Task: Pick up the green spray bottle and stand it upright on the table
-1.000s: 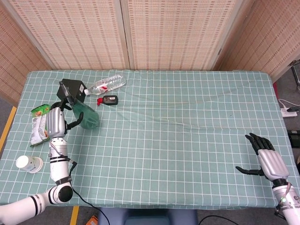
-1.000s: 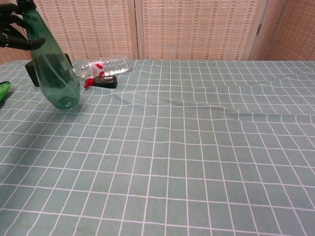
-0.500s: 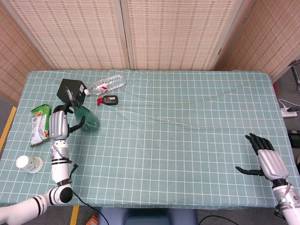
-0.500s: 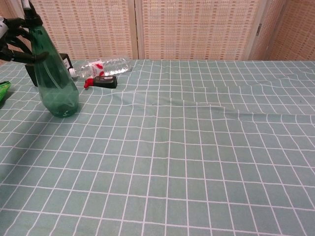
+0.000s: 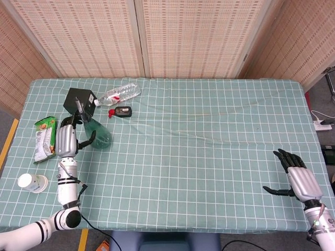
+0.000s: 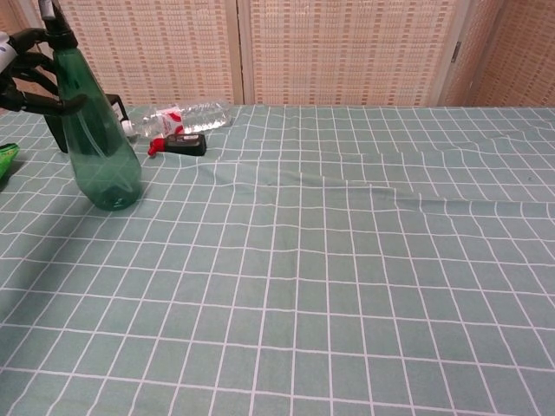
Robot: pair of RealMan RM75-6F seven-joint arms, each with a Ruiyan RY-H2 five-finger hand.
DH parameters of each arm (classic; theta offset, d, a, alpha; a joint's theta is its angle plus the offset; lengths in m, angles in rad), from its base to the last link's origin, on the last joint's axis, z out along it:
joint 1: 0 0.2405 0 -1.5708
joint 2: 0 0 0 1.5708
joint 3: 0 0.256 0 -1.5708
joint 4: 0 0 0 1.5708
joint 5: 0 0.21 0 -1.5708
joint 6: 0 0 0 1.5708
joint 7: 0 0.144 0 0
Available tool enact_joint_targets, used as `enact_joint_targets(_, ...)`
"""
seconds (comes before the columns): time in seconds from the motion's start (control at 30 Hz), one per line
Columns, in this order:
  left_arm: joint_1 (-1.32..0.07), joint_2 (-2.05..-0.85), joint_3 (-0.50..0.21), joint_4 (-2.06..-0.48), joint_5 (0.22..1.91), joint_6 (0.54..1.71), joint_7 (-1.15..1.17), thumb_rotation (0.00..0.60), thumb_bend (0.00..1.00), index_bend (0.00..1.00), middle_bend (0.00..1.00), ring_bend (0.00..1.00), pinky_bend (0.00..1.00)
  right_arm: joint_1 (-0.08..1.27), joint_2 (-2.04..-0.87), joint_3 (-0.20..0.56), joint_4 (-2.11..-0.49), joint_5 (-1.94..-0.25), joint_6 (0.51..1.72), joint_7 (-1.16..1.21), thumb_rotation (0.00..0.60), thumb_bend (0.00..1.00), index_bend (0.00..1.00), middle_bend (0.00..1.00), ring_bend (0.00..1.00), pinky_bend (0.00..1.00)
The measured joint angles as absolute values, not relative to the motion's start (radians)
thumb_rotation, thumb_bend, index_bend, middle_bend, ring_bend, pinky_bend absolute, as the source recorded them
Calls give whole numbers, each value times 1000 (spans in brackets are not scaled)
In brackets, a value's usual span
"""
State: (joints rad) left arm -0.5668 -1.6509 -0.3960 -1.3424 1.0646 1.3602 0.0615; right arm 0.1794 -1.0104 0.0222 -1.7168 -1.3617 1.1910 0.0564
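Observation:
The green spray bottle (image 5: 97, 136) (image 6: 101, 154) stands upright at the table's far left, its base on the checked cloth and its dark nozzle up. My left hand (image 5: 66, 139) (image 6: 28, 73) holds it at the neck, with dark fingers curled around just under the nozzle. My right hand (image 5: 296, 178) hovers open near the right front corner of the table, fingers spread, holding nothing. The chest view does not show it.
Behind the bottle stands a black box (image 5: 78, 99). A clear plastic bottle (image 5: 121, 93) (image 6: 182, 114) lies beside it, with a small black-and-red device (image 5: 121, 111) (image 6: 182, 144) nearby. Snack packets (image 5: 44, 142) and a white cup (image 5: 31, 182) lie along the left edge.
The bottle swung from a tilt, base lifted, to upright on the cloth. My left hand came down with it and keeps its hold. My right hand stayed still.

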Motion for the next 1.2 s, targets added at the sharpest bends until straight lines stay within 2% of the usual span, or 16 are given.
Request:
enact_joint_targets(0.47, -540, -1608, -401, -1393, 1060, 1346, 59, 600, 234, 11, 209, 211, 125, 181, -1008, 20, -1715, -1370, 1187, 65, 600, 0, 0, 0, 0, 0)
enact_joint_targets(0.93, -457, -1497, -394, -1413, 1027, 1355, 63, 600, 238, 0, 165, 171, 124, 191, -1004, 12, -1719, -1407, 1182, 71, 600, 0, 0, 0, 0, 0)
enact_joint_targets(1.03, -425, -1441, -382, -1453, 1032, 1364, 69, 600, 269, 62, 155, 164, 174, 194, -1005, 10, -1721, -1416, 1182, 66, 600, 0, 0, 0, 0, 0)
enact_joint_targets(1.13, -389, -1355, -343, -1510, 1058, 1364, 96, 600, 276, 217, 180, 162, 294, 196, -1005, 8, -1720, -1417, 1179, 57, 600, 0, 0, 0, 0, 0)
enact_joint_targets(1.2, -365, -1283, -294, -1536, 1107, 1363, 120, 600, 272, 240, 211, 162, 288, 196, -1003, 8, -1721, -1418, 1178, 64, 600, 0, 0, 0, 0, 0)
